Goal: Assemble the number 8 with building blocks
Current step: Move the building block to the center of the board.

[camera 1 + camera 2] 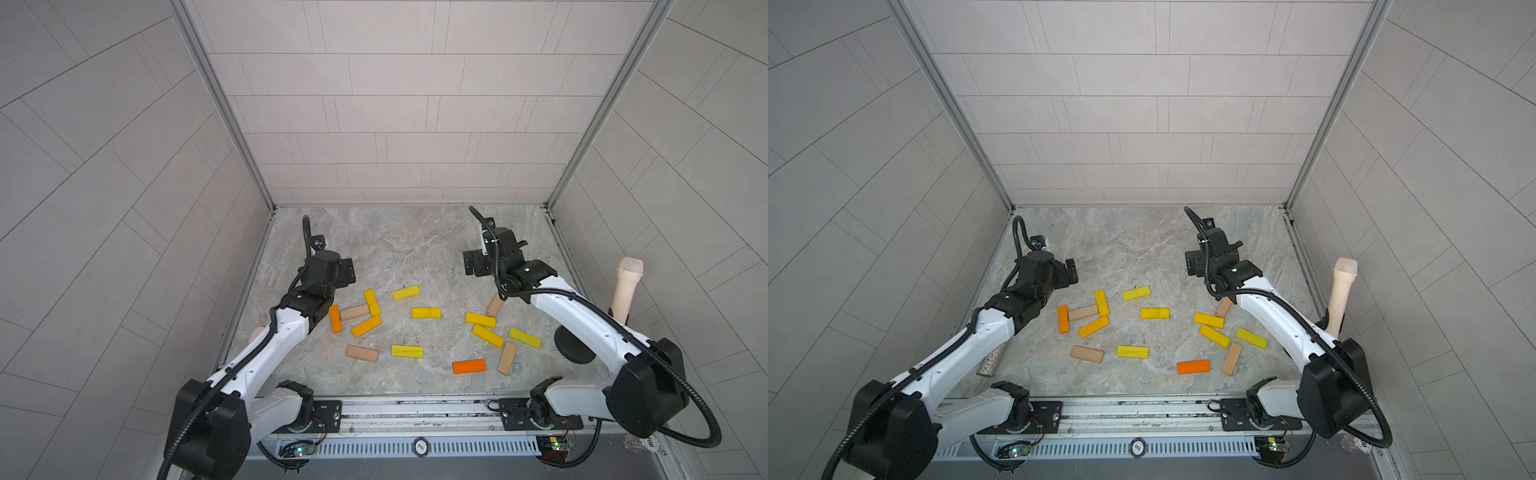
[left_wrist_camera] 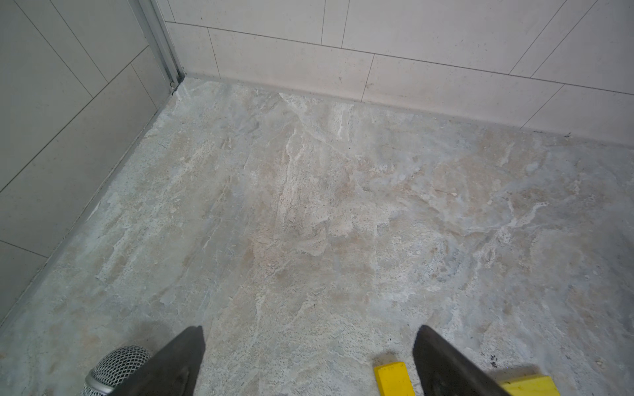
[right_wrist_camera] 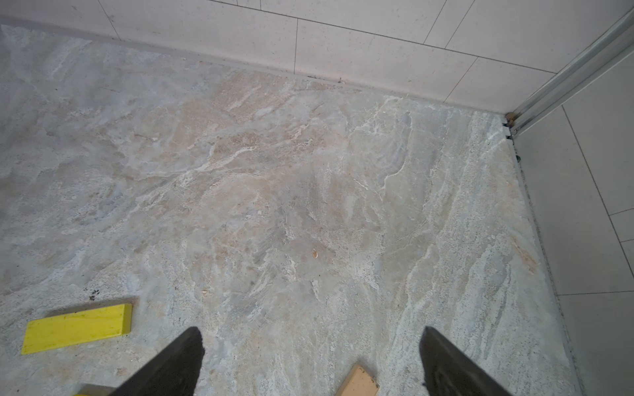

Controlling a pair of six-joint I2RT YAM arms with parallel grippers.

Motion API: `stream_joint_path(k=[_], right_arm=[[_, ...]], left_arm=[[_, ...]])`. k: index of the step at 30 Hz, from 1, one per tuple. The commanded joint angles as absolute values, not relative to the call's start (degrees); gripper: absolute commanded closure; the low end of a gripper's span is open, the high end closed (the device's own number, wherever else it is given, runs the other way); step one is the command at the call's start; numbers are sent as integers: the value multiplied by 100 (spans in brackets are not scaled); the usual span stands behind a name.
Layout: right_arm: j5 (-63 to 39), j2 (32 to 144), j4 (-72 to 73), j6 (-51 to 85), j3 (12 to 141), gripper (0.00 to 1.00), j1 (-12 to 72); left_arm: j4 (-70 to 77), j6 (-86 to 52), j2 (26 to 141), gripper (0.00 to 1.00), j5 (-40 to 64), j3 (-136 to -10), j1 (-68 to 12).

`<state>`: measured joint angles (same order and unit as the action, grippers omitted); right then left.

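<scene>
Blocks (image 1: 426,313) strewn flat and loose over the near half of the marbled table (image 1: 395,245), fourteen in both top views, none squared up into a digit yet. Toward the left edge, a tight knot: orange bar (image 1: 335,319) against one end of a tan bar (image 1: 354,311), yellow bar (image 1: 372,302) at the other end, amber bar (image 1: 367,326) slanting just beside. Mid-table, lone yellow block (image 1: 406,293) farthest out. Closer to the front edge, front tan block (image 1: 362,353) beside front yellow block (image 1: 407,351). Toward the right edge, three yellows bunched near a slanted tan block (image 1: 507,358). Deep-orange block (image 1: 469,367) nearest the front, half-hidden tan block (image 1: 495,306) poking out from under the right arm.

Left gripper (image 1: 347,272) hovering just past the knot, jaws spread wide, empty. In its wrist view, fingers (image 2: 185,356) over bare marble.

Right gripper (image 1: 473,266) the same story: gaping, holding nothing, a tan block's end (image 3: 358,380) peeking in between its fingers (image 3: 178,360), untouched.

Cream microphone (image 1: 625,291) standing at the right edge, black round base (image 1: 573,347) near it. Glittery silver microphone (image 1: 991,362) lying by the left edge, partly under the left arm.
</scene>
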<state>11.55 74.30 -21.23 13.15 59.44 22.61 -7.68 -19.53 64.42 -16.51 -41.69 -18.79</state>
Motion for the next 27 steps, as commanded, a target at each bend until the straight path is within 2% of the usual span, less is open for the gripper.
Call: stream_joint_path(k=[1, 16, 27], right_arm=[[969, 7083, -2050, 1430, 5777, 0, 2294], [25, 6697, -1411, 1502, 4592, 0, 2908], [-542, 6766, -1290, 1579, 4515, 0, 3747]], left_arm=[[-1166, -2147, 6531, 0, -1675, -4264, -1916], [-1895, -2212, 7240, 5, -1413, -4685, -1916], [-3144, -2226, 8238, 20, -413, -5339, -1926]])
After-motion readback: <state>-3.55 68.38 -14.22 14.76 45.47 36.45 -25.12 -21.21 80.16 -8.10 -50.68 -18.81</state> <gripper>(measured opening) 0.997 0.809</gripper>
